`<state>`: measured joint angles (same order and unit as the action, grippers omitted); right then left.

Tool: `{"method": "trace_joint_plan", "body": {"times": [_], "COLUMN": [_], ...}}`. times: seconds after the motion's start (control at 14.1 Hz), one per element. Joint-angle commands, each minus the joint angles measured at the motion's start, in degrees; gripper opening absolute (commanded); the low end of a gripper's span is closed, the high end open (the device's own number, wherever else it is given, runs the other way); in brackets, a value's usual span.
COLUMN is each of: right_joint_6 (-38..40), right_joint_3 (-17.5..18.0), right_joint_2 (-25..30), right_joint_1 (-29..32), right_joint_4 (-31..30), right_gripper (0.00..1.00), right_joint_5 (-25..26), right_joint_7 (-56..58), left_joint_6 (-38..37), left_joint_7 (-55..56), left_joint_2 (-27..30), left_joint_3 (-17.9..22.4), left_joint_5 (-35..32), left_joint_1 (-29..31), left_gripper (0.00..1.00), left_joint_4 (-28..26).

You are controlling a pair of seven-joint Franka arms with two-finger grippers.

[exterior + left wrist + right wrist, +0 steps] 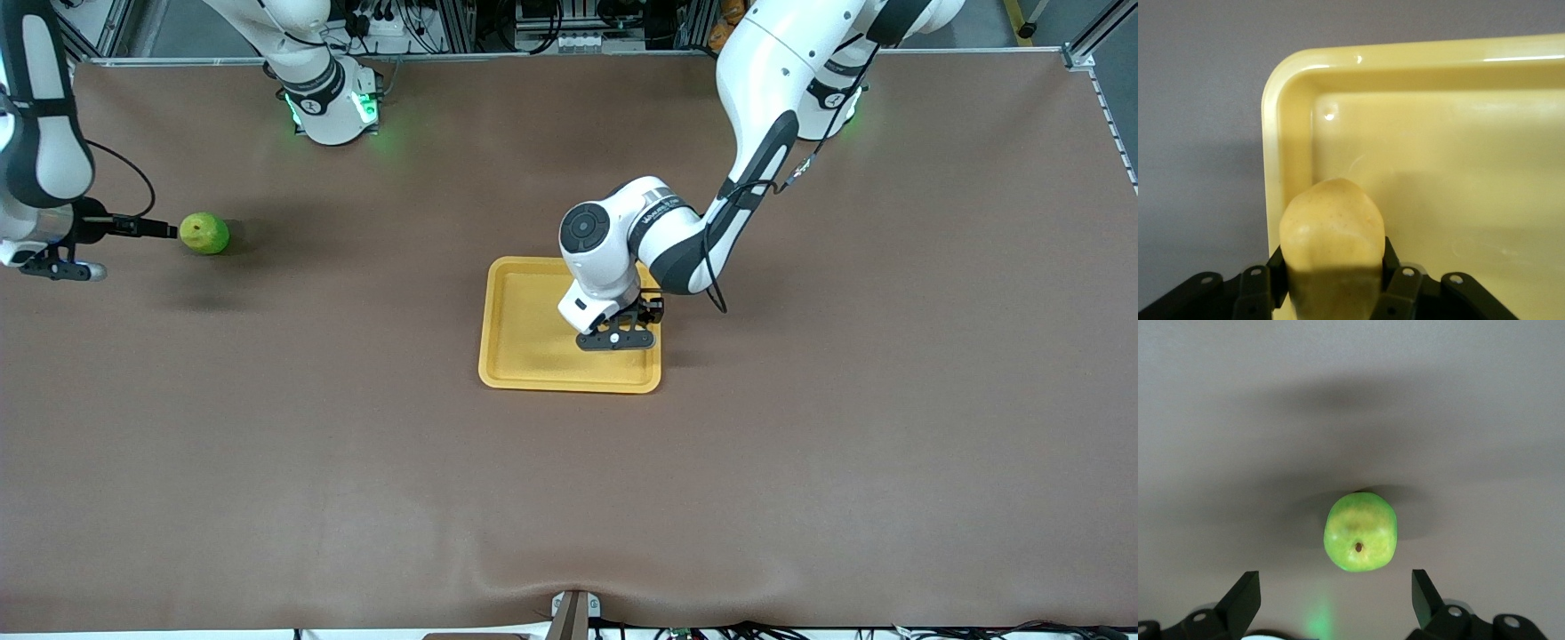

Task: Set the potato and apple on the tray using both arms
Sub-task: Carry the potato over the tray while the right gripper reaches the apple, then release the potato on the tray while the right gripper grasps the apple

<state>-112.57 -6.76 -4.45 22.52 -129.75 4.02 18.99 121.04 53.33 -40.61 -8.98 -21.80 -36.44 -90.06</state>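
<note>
- From the front view we see the left gripper [616, 339] low over the tray [524, 329], at the tray's end toward the left arm's base; its own wrist hides whatever it carries.
- Only the left wrist view shows us the potato [1331, 250], clamped between that gripper's closed-in fingers [1399, 283] above the tray's [1438, 180] floor, near a rounded corner; we cannot tell whether the potato touches the floor.
- In the front view we find the apple [204, 233] on the brown table [800, 462], well apart from the tray, toward the right arm's end.
- The right gripper [53, 262] is well above the apple at that end.
- The right wrist view gives us the detail: the right gripper's [1335, 603] fingers [1245, 600] are spread wide and hold nothing, with the apple [1360, 531], its stem dimple facing the camera, well ahead of the tips and untouched.
</note>
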Motion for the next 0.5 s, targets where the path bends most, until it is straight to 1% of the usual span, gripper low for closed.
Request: {"method": "trace_joint_plan", "body": {"times": [0.0,0.07,0.14,0.21,0.28,0.36,0.43], "right_joint_6": [-3.95,-6.67,-9.39,-11.94,-13.71,-15.46,-16.96], "right_joint_3": [0.87,0.87,0.96,0.87,0.87,0.96,0.96], "right_joint_2": [0.67,0.67,0.67,0.58,0.06,-0.90,-1.70], "right_joint_1": [2.09,2.61,2.88,3.05,3.32,3.93,4.28], "right_joint_4": [-3.48,-5.49,-7.16,-8.66,-9.72,-10.25,-10.87], "right_gripper": [1.00,1.00,1.00,1.00,1.00,1.00,1.00], "right_joint_5": [1.69,1.78,1.78,1.78,1.78,1.78,1.78], "right_joint_7": [0.78,0.78,0.78,0.78,0.78,0.78,0.78], "left_joint_6": [-1.07,-1.07,-1.07,-1.07,-0.99,-0.99,-0.99], "left_joint_7": [-0.95,-0.86,-0.86,-0.86,-0.69,-0.69,-0.43], "left_joint_2": [-0.78,-1.04,-1.13,-1.39,-1.48,-1.40,-1.31], "left_joint_3": [0.54,0.54,0.46,0.54,0.54,0.54,0.54], "left_joint_5": [-1.84,-2.10,-2.10,-2.10,-2.10,-2.19,-2.10], "left_joint_1": [-0.74,-0.74,-0.74,-0.74,-0.91,-1.09,-1.09], "left_gripper": [0.00,0.03,0.21,0.43,0.81,1.00,1.00], "left_joint_4": [0.77,0.94,0.94,1.03,1.03,1.03,1.12]}}
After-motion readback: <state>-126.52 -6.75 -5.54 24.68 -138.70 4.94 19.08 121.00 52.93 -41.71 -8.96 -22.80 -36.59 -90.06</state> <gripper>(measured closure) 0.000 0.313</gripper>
